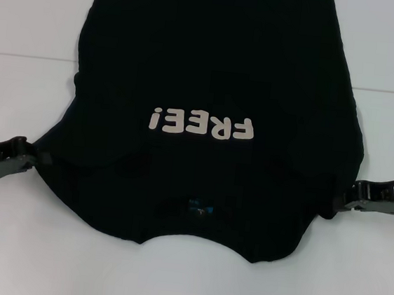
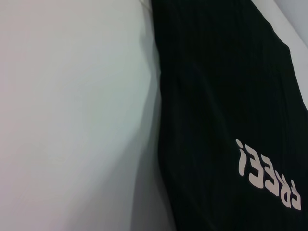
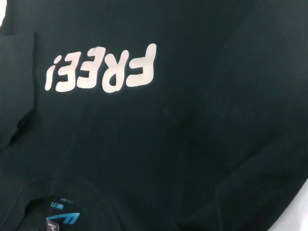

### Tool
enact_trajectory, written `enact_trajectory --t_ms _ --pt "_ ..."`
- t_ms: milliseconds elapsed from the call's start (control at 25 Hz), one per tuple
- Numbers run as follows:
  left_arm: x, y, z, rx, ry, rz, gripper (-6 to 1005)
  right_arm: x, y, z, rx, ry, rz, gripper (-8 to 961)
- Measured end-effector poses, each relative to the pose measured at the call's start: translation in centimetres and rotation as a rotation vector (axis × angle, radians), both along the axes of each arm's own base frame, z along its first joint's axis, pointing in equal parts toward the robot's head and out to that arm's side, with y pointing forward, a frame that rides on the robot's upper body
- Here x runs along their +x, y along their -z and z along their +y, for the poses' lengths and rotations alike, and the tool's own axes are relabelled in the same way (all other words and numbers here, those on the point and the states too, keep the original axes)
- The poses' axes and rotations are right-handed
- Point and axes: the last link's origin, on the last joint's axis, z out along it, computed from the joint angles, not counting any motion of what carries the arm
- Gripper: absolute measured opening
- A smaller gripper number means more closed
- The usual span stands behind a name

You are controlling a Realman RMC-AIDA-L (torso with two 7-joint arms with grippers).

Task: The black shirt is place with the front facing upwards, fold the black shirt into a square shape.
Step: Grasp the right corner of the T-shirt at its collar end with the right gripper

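Note:
The black shirt [image 1: 220, 65] lies front up on the white table, its off-white "FREE!" lettering [image 1: 203, 125] upside down to me and its collar with a small blue label [image 1: 196, 207] nearest me. My left gripper [image 1: 37, 157] is low on the table at the shirt's left edge, level with the shoulder, and looks shut on the cloth there. Opposite it, my right gripper [image 1: 341, 200] looks shut on the right edge. The left wrist view shows the shirt [image 2: 216, 96] beside bare table. In the right wrist view the shirt [image 3: 192, 144] fills nearly the whole picture.
The white table [image 1: 4, 240] surrounds the shirt at the left, the right and along the near edge. The shirt's hem runs out of the head view at the far side.

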Motion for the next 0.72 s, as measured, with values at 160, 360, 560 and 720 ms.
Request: enact_trajectory --t_ms 160,360,560,720 --pt "0.0 0.0 0.0 0.002 0.003 -0.001 27 0.0 -0.2 -0.1 -0.009 -0.004 -0.005 34" --pt "0.0 0.0 0.0 0.007 0.016 0.002 27 -0.3 -0.8 -0.1 -0.015 -0.006 0.000 35" --pt "0.0 0.0 -0.1 0.004 0.020 0.003 27 0.2 -2.4 -0.3 0.010 0.004 0.004 35" --pt "0.0 0.0 -0.2 0.004 0.021 0.003 27 1.1 -3.7 -0.6 0.056 0.045 0.028 44"
